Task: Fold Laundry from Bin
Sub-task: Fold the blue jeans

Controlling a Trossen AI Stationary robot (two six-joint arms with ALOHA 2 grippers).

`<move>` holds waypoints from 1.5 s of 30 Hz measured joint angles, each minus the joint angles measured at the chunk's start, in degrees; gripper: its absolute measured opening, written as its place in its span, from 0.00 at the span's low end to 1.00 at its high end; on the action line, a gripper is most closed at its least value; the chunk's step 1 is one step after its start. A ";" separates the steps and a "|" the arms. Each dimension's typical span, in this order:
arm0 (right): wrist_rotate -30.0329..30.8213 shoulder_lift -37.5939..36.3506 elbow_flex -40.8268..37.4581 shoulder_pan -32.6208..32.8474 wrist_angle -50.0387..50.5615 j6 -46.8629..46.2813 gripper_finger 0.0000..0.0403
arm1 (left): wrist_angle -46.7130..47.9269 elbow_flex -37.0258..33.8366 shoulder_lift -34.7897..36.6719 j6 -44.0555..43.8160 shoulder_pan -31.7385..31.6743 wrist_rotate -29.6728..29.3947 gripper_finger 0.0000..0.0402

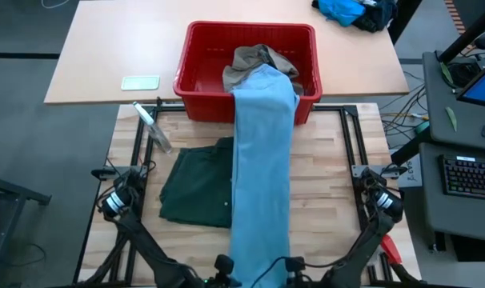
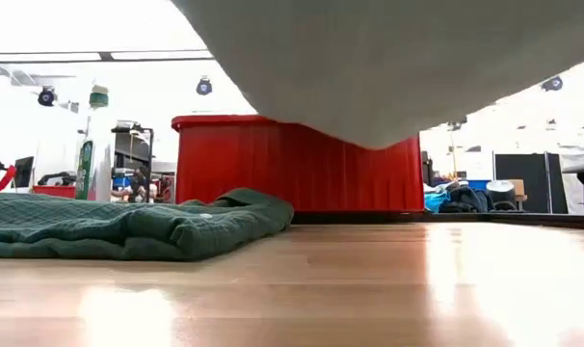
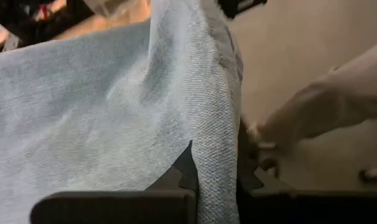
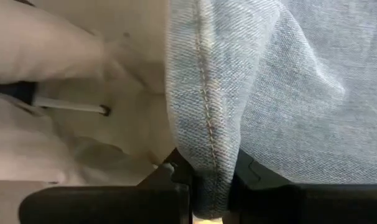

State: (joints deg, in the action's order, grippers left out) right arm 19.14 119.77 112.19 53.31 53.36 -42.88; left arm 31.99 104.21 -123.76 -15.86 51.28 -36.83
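The high view looks down at a slant on the whole tabletop (image 1: pixel 330 200). The low view sits at tabletop height, facing the far red bin (image 2: pixel 297 164), which both share. Each wrist view presses close against the light blue denim trousers (image 3: pixel 107 112).

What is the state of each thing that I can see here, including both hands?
Light blue trousers: stretched from the bin toward the near table edge, lifted off the table, held at both sides.
Red bin: upright, holding a khaki piece.
Green shorts: lying flat on the table, partly under the trousers.
Left hand: shut on the trousers' edge.
Right hand: shut on the trousers' seam.
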 joint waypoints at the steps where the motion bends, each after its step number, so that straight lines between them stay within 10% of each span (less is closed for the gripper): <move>1: 0.02 -0.05 0.94 0.36 0.12 -0.04 0.07 | -0.01 0.77 0.00 -0.18 0.37 -0.09 0.03; 33: -2.54 -0.11 4.88 3.61 -4.54 -0.92 0.07 | -3.99 6.90 0.09 3.35 3.27 1.80 0.03; 45: 4.96 -0.20 15.03 4.95 -5.29 13.11 0.07 | -0.97 18.44 0.19 13.05 3.95 -1.56 0.03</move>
State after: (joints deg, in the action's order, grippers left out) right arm 24.09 119.57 127.22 58.26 48.07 -29.76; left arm 31.02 122.65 -123.58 -2.81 55.22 -38.39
